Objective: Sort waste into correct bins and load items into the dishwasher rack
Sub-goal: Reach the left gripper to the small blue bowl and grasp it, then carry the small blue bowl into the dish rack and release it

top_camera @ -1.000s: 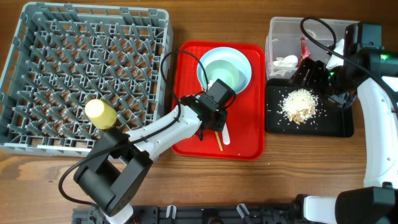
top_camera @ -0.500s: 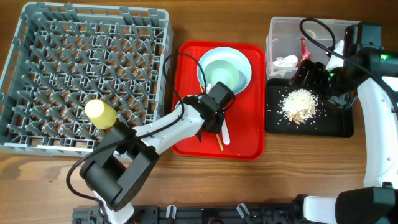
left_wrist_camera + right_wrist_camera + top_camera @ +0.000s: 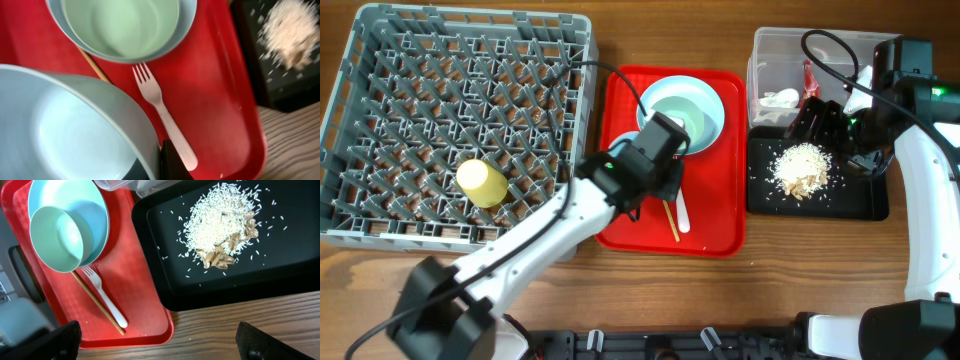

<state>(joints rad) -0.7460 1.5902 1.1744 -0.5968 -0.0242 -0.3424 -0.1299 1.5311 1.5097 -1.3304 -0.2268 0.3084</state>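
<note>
Left claw (image 3: 162, 162) clenched on rim of smooth pale bowl (image 3: 60, 125) | right claw (image 3: 160, 341) released, over black tray (image 3: 280, 260) of grainy scraps (image 3: 215, 225) | white fork (image 3: 162, 112) on glossy red tray (image 3: 220, 100)

The overhead camera looks straight down on the whole wooden table (image 3: 820, 270). The left wrist camera is very near the flat red plastic tray (image 3: 210, 100) and a pale round bowl (image 3: 65, 130). The right wrist camera looks down from higher; both show the white plastic fork (image 3: 164, 117).
</note>
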